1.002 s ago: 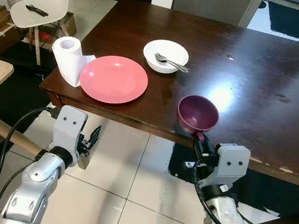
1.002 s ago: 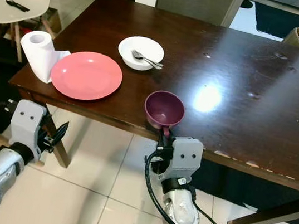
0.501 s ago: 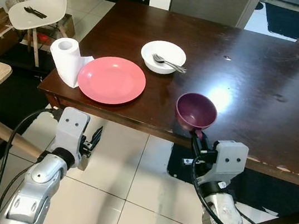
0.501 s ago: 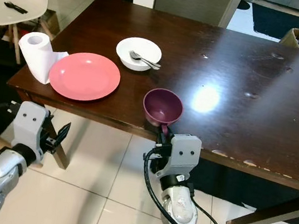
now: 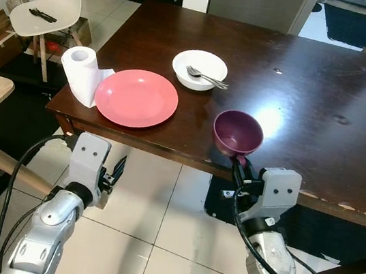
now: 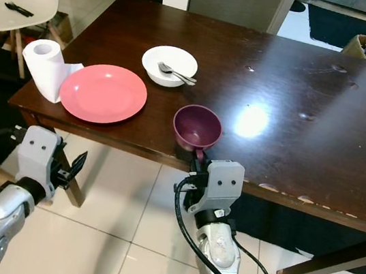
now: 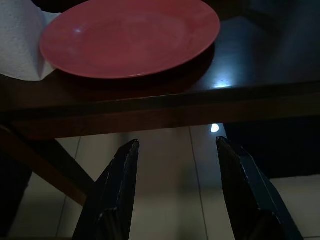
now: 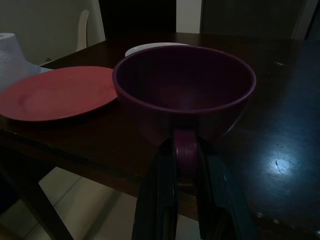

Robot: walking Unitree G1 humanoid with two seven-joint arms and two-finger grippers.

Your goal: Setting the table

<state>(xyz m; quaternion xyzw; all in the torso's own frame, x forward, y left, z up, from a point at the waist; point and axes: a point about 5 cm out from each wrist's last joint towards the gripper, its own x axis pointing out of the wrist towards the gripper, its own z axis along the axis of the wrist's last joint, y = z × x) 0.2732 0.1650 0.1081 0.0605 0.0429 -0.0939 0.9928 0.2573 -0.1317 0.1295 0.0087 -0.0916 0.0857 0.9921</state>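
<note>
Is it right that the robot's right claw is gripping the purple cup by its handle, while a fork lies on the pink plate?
Not quite. The right claw does grip the purple cup by its handle, but the fork lies in the white bowl, as the left eye view shows. The pink plate is bare.

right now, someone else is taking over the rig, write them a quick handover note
Right gripper: shut on the handle of the purple cup, held at the near table edge.
Left gripper: open, holding nothing, low in front of the table below the pink plate.
On the dark table: pink plate near the front left corner, paper towel roll beside it, white bowl behind the plate with cutlery in it.
Done: plate and bowl laid out.
Left: probably set the cup down by the plate and lay out the cutlery.
</note>
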